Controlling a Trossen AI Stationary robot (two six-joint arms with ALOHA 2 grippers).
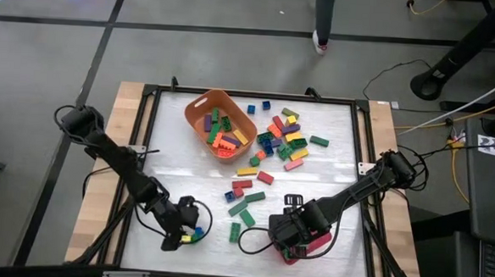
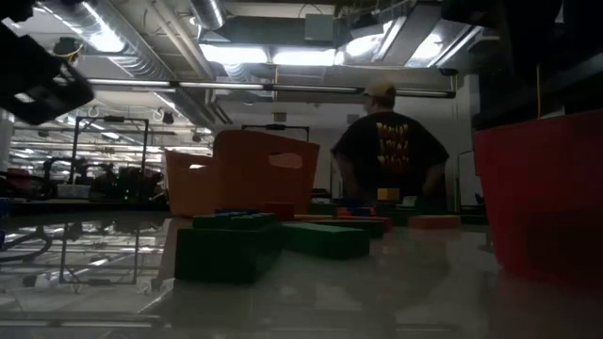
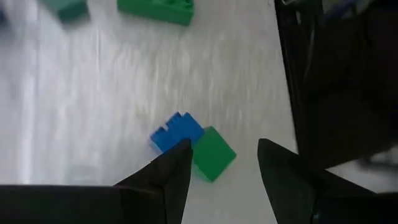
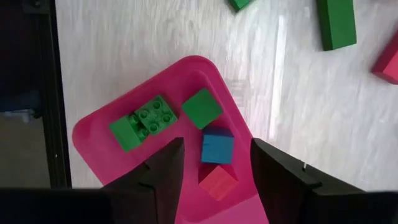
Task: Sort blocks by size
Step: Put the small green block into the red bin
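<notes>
From above, my left gripper [image 1: 185, 230] hangs low near the table's front edge, my right gripper [image 1: 297, 240] over the pink-red rectangular plastic tray [image 1: 314, 246]; the loose studded plastic blocks [image 1: 274, 144] lie spread from beside the orange rounded plastic tub [image 1: 198, 112] down to between my grippers.

Level view: a green block [image 2: 226, 247] stands close.

Left wrist: my fingers [image 3: 171, 171] stand apart, empty, a small blue block [image 3: 176, 130] and a small green square [image 3: 213, 153] just ahead.

Right wrist: fingers apart, empty, above five small blocks in the tray.

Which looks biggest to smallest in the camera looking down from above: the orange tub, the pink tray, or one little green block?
1. orange tub
2. pink tray, though the right gripper above hides part of it, so this is unsure
3. green block
</notes>
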